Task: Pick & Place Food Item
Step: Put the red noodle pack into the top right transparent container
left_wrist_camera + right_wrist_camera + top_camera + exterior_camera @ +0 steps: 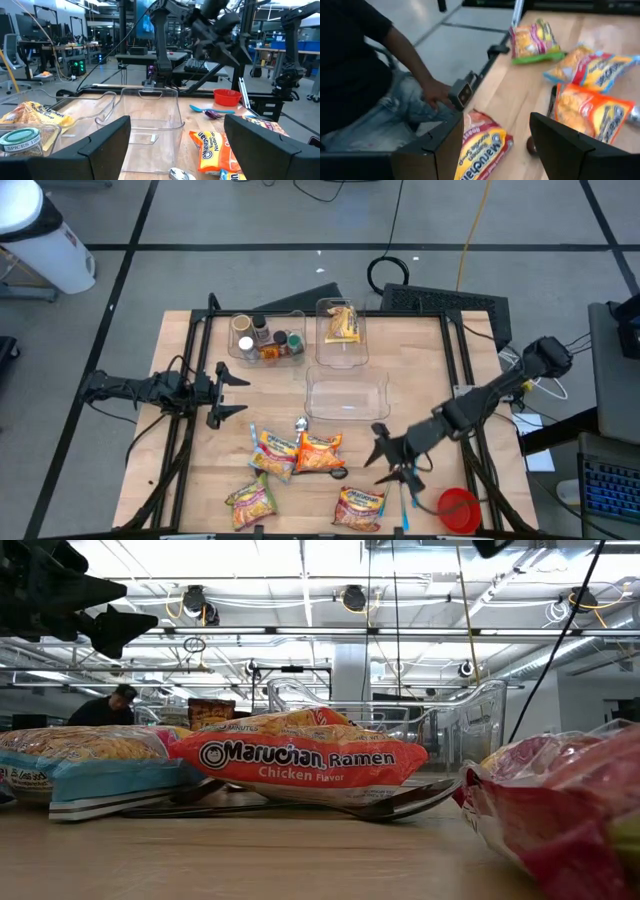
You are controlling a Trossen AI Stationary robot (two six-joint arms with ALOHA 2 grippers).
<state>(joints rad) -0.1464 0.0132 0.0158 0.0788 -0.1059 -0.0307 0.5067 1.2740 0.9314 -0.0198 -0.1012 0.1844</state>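
Several ramen packets lie flat on the wooden table: an orange one (pixel 318 455), a blue-and-yellow one (pixel 272 450), a green-and-pink one (pixel 252 500) and a red one (pixel 360 508). My right gripper (pixel 385 455) is open and empty. It hangs above the table just right of the orange packet (pixel 592 112), with the red packet (pixel 482 150) below it. My left gripper (pixel 230 393) is open and empty at the table's left side. It points toward an empty clear container (pixel 345 393), which also shows in the left wrist view (pixel 150 115).
At the far side stand a clear container with a ramen packet (pixel 340 330) and a clear bin of spice jars (pixel 265 340). A red bowl (pixel 458 508) and a blue spoon (pixel 405 505) lie near right. A metal spoon (pixel 300 423) lies by the packets. A person's hand (pixel 437 92) is at the table's near edge.
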